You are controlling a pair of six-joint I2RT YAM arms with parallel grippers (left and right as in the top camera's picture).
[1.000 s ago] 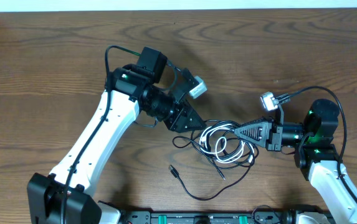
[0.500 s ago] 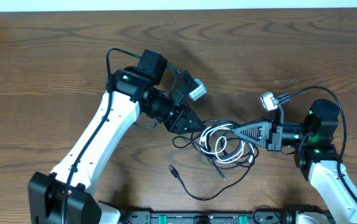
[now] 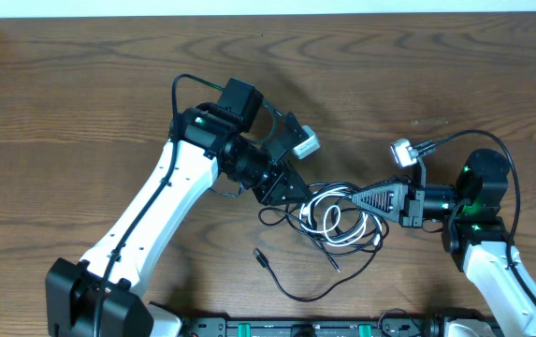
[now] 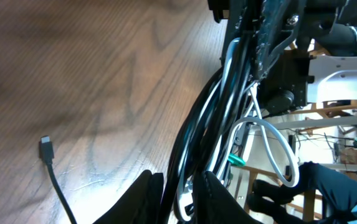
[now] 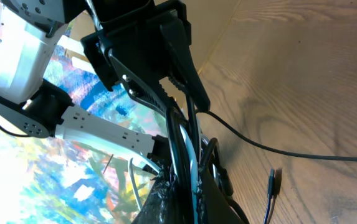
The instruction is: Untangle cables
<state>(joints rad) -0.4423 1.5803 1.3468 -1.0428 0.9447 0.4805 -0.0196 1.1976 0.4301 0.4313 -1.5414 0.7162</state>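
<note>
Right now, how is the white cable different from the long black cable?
The white cable is light; the long black cable is dark. The white cable is curled in small loops, while the long black cable trails out across the table to a loose plug. Both twist together in one bundle, held between the left gripper and the right gripper.

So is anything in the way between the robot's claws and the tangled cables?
No, nothing visible is. The left gripper and the right gripper are both right at the cables, one on each side of the bundle. Each wrist view shows strands running between that gripper's own fingers.
</note>
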